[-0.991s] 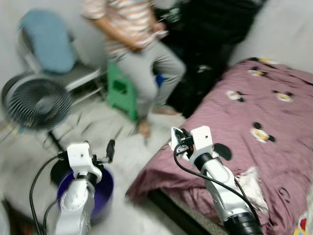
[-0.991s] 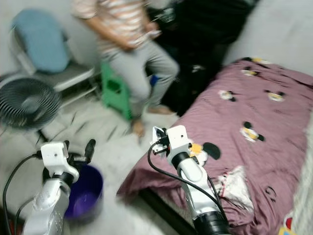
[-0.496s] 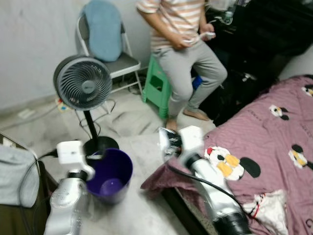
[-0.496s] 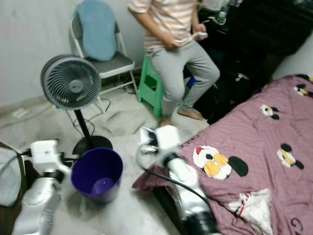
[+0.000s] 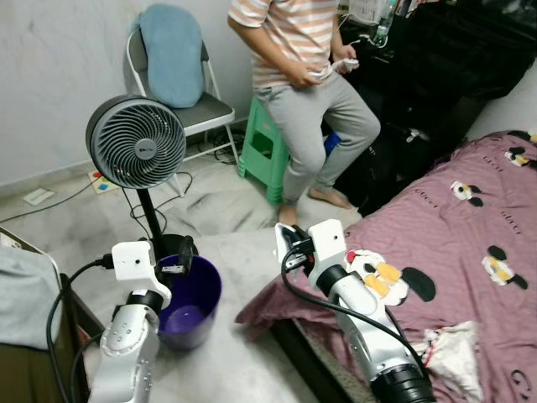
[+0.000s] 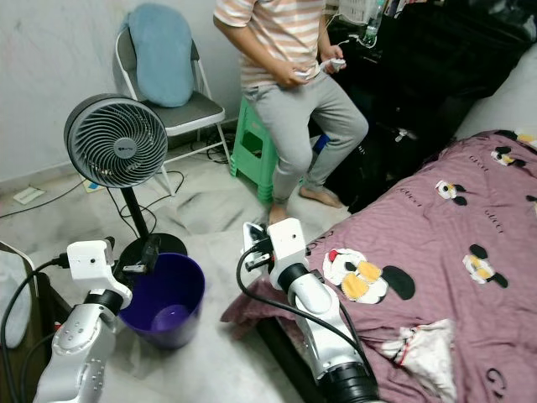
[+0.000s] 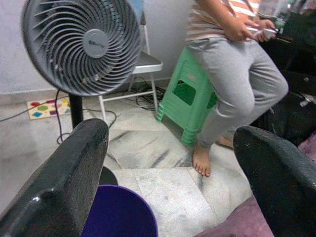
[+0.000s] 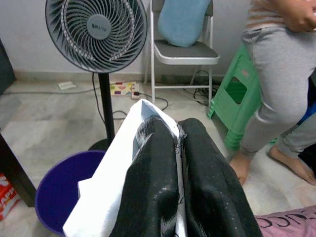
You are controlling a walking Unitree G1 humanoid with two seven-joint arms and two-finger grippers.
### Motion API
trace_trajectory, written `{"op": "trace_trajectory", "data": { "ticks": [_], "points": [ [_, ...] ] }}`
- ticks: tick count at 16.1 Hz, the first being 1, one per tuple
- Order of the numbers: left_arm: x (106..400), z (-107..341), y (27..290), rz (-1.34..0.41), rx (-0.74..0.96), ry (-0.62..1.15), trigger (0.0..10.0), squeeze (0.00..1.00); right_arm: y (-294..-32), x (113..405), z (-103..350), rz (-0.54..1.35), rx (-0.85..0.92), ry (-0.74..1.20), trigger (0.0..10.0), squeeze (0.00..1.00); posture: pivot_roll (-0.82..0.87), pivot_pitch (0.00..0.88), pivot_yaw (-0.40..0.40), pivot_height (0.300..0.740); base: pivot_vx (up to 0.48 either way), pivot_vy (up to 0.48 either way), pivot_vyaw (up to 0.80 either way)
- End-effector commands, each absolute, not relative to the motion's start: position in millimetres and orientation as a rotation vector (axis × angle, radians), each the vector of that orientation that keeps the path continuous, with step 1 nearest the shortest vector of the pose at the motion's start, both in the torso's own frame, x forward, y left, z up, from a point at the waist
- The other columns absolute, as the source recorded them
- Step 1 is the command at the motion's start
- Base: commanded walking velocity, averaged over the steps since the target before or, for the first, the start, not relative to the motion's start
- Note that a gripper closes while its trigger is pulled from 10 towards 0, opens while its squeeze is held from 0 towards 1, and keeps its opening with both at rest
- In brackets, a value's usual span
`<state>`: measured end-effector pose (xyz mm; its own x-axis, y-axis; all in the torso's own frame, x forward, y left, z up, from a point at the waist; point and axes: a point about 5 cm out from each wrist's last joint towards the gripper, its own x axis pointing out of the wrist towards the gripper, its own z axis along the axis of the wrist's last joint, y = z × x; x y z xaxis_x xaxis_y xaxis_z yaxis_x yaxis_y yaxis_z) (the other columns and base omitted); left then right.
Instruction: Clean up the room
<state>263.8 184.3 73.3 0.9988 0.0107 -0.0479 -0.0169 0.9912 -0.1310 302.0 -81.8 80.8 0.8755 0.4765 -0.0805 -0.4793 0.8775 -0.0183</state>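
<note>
right end effector pinches white paper — purple bin nearby

Head cameras look down at floor, wrist cameras low, sharing fan and bucket

Fan, chair, person on stool, prob. plastic.

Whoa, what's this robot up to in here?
It's tidying the room. Its right gripper is shut on a piece of white paper, held beside the bed and short of the purple bin on the floor. Its left gripper hangs open over the bin's rim. A person sits on a green stool near a fan.
</note>
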Motion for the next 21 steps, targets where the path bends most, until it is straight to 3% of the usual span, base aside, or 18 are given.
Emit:
{"op": "trace_trajectory", "data": {
  "ticks": [1,5,16,21],
  "points": [
    [263,75,184,0.024,-0.127,0.037,10.0,0.00,-81,307,84,0.512,-0.049,0.069,10.0,0.00,0.09,0.000,-0.117,0.740,0.000,0.000,0.00],
    [263,76,184,0.029,-0.127,0.035,10.0,0.00,-79,307,84,0.519,-0.050,0.067,10.0,0.00,0.09,0.000,-0.119,0.740,0.000,0.000,0.00],
    [289,80,158,-0.141,-0.112,0.055,10.0,0.00,-96,299,81,0.373,-0.022,0.048,10.0,0.00,-0.01,0.000,0.029,0.740,0.000,0.000,0.00],
    [301,87,156,-0.154,-0.120,0.042,10.0,0.00,-94,304,84,0.363,-0.018,0.040,10.0,0.00,-0.02,0.000,0.030,0.740,0.000,0.000,0.00]
  ]
}}
